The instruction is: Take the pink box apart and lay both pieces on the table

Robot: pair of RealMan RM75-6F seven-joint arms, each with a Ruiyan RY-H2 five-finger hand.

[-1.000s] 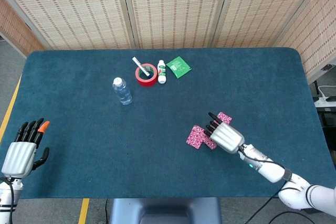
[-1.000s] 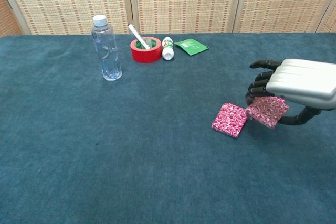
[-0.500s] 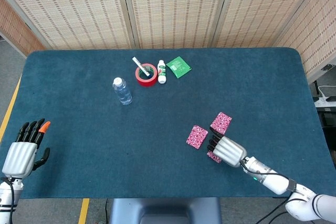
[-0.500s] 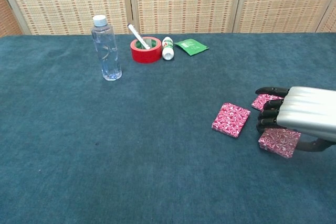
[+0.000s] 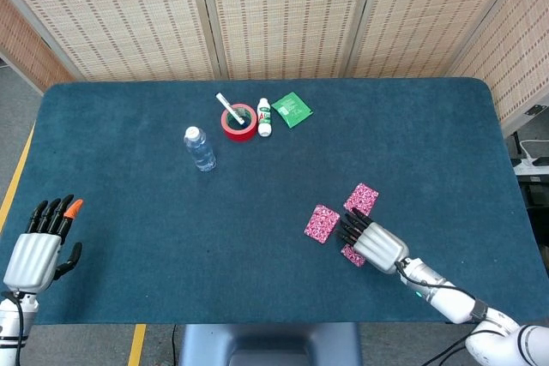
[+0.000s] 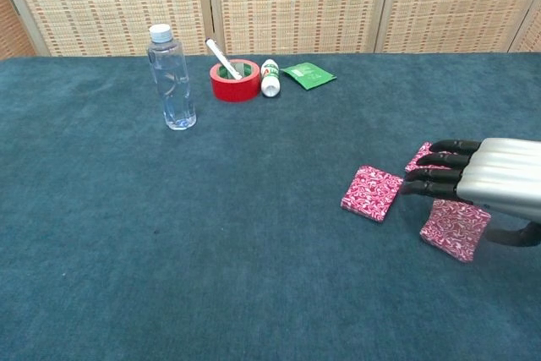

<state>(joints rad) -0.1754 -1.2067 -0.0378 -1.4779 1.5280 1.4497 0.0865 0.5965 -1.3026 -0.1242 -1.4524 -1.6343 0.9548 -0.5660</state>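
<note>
Three pink pieces lie flat on the bench [image 5: 412, 143] — one [image 6: 372, 193] left of the right hand [image 6: 499, 179], one [image 5: 361, 199] behind it, one [image 6: 456, 229] beneath; its fingers [image 6: 435, 173] reach out straight, holding nothing. The left hand [image 5: 34, 250] rests at the near corner, fingers apart, empty.

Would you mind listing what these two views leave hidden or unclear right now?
- Pink patterned piece nearest the robot: partly covered by the right hand in the head view, so contact cannot be judged.
- Farthest pink patterned piece: mostly behind the hand's fingers in the chest view.
- Right hand's far side: cut off by the chest view's right edge.
- Left hand: outside the chest view.
- Small white bottle's label: too small to read.
</note>
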